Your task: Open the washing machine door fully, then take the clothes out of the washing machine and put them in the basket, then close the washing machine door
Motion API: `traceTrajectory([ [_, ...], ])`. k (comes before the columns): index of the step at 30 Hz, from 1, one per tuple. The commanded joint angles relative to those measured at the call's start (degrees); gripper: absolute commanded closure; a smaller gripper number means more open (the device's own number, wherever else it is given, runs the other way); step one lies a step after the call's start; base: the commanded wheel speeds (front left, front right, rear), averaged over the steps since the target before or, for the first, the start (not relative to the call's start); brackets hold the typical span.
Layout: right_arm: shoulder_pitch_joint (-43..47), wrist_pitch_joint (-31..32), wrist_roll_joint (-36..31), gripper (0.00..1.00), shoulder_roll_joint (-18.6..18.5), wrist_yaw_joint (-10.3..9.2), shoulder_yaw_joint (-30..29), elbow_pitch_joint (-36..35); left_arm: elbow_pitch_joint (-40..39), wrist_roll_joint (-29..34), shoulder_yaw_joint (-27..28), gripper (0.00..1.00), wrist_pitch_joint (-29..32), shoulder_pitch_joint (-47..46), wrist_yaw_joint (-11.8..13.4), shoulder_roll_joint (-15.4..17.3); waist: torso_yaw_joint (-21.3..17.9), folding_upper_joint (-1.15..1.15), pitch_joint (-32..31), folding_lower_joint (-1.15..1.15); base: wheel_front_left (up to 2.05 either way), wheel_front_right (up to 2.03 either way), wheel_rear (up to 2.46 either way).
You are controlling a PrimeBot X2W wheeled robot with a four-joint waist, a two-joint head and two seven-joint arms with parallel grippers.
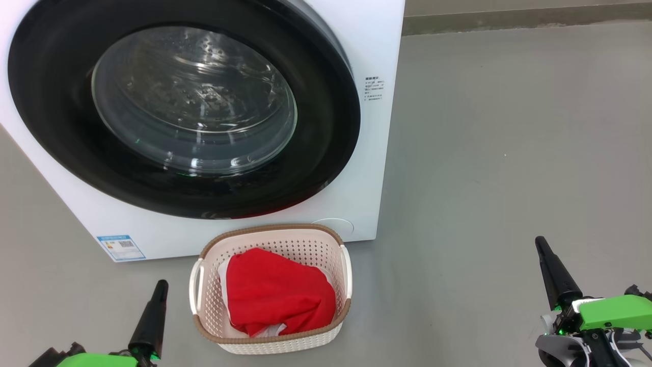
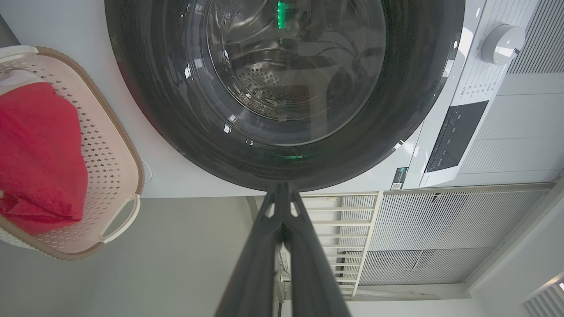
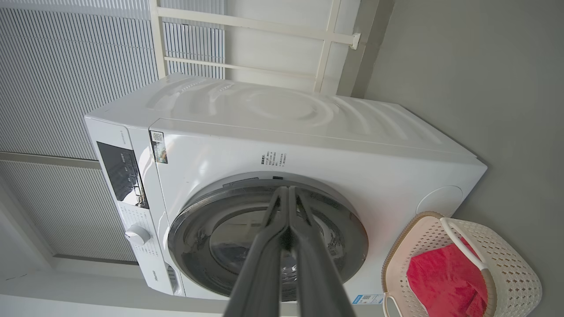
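Now the washing machine door (image 1: 51, 102) is shut on the big white washing machine (image 1: 367, 41). The red clothes (image 1: 275, 290) lie bunched in the little basket (image 1: 285, 239), with a bit of white cloth (image 1: 223, 272) peeking out. The basket sits on the grey floor (image 1: 509, 153), just in front of the washing machine. The left gripper (image 1: 161, 286) and right gripper (image 1: 541, 244) wait low at each side, both pinched together, holding nothing.

The left gripper (image 1: 161, 286) and right gripper (image 1: 540, 243) have long matte black fingers (image 2: 255, 264) that taper to blunt tips, with narrow cut-outs near the ends. Behind them sit bright green housings (image 1: 614, 311); the right one has white and black parts beneath it.
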Motion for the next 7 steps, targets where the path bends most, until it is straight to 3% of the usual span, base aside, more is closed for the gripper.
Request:
traceTrajectory([
  [1, -2.34, 0.34, 0.30, 1.00, -0.58, -0.04, 0.86, -1.48, -1.20, -0.29, 2.04, 1.00, 0.23, -2.25, -0.39, 0.52, 0.00, 0.00, 0.00, 0.00, 0.00, 0.00, 0.00],
  [7, -2.34, 0.33, 0.30, 1.00, -0.58, -0.04, 0.86, -1.48, -1.20, -0.29, 2.04, 1.00, 0.23, -2.25, -0.39, 0.51, 0.00, 0.00, 0.00, 0.00, 0.00, 0.00, 0.00],
])
